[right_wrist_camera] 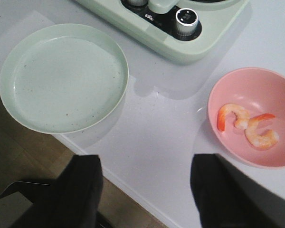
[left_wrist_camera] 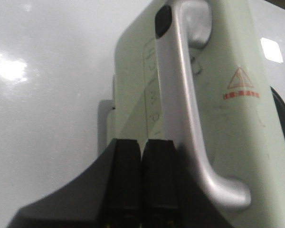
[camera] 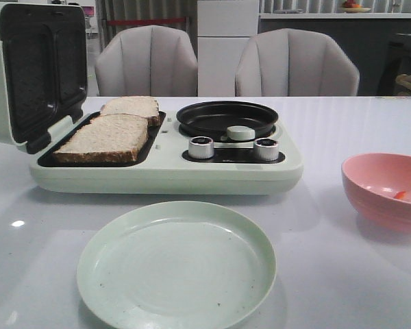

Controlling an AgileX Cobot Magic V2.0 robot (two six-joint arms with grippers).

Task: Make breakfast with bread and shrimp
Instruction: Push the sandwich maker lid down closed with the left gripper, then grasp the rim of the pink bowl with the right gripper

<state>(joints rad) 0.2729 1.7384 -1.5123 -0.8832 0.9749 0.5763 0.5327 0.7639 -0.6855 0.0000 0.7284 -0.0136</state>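
Pale mint plastic dominates the scene: a breakfast maker [camera: 164,168] sits on the glossy white table [camera: 329,274] with its sandwich lid [camera: 38,68] swung up. Two slices of bread [camera: 109,136] lie on the open grill plate, the nearer slice overlapping the farther one [camera: 133,106], long run pointing away from the robot. Beside them sits a small black frying pan [camera: 226,118] above two chrome knobs [camera: 201,147].

The shrimp [right_wrist_camera: 247,124] are in a pink bowl [right_wrist_camera: 228,85] at the table's right edge; two curled pieces show in the right wrist view, lying side by side and almost touching. The right gripper [right_wrist_camera: 145,190] hovers with its fingers spread wide, holding nothing, the bowl just ahead and off to its right side. That arm is clearly the nearer one to the shrimp, so it seems best placed to pick them up.

The left gripper [left_wrist_camera: 141,175] has its fingers closed on the silver handle at the back of the raised lid. It may be set to close the lid.

An empty mint plate [camera: 177,267] sits in front of the appliance. Beyond the table stand two grey upholstered chairs [camera: 147,62] and white cabinetry [camera: 226,41].
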